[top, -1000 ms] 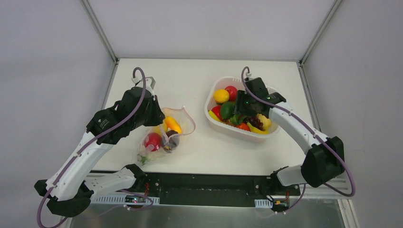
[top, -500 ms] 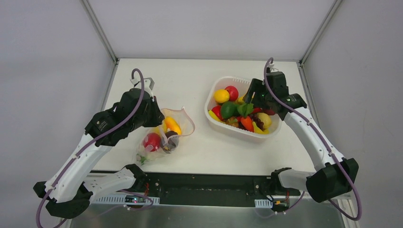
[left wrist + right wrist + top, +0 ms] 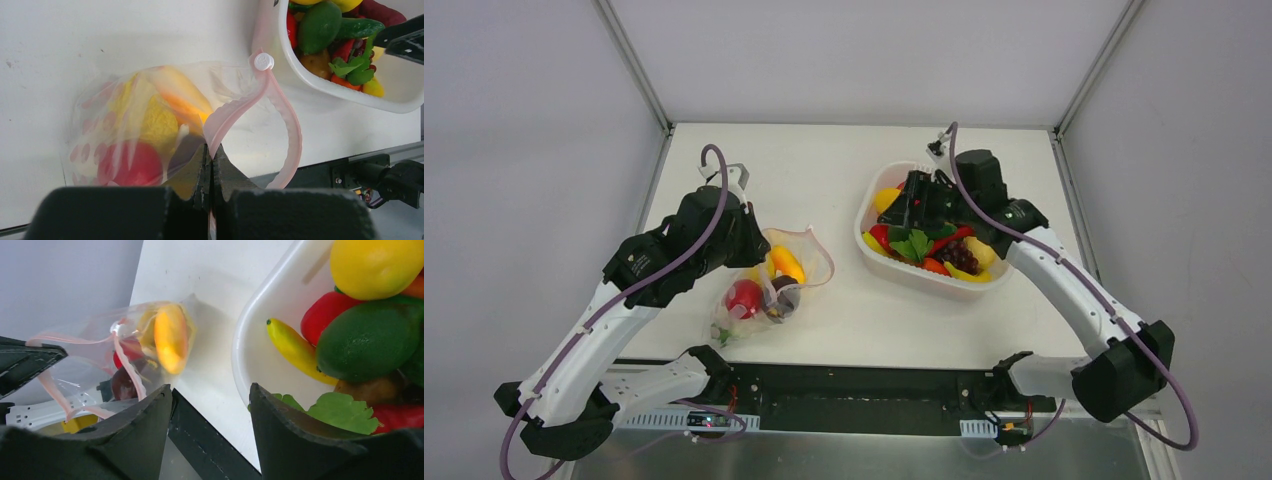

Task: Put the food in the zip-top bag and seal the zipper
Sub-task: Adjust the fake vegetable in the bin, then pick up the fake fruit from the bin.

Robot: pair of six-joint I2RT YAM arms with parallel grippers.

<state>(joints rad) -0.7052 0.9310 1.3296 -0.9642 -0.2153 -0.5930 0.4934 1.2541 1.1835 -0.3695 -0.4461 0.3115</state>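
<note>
The clear zip-top bag (image 3: 774, 285) lies at the left of the table with its mouth gaping toward the basket. Inside it are pieces of food: a red one (image 3: 127, 162), a yellow one (image 3: 150, 120) and an orange one (image 3: 171, 337). My left gripper (image 3: 211, 150) is shut on the pink zipper strip (image 3: 235, 107), which loops up to a white slider (image 3: 263, 61). More food fills the white basket (image 3: 929, 282): a lemon (image 3: 375, 265), a green fruit (image 3: 370, 340), a banana (image 3: 295, 347). My right gripper (image 3: 210, 390) hangs open and empty over the basket's left edge, facing the bag.
The basket rim (image 3: 240, 355) sits just right of the open jaws. A green leaf (image 3: 345, 410) and a red pepper (image 3: 325, 310) lie in the basket. The table's black front rail (image 3: 350, 167) runs close in front of the bag.
The right arm came up out of the basket, swung to the right, then moved left across the basket toward the bag. The left arm and bag have stayed still.
</note>
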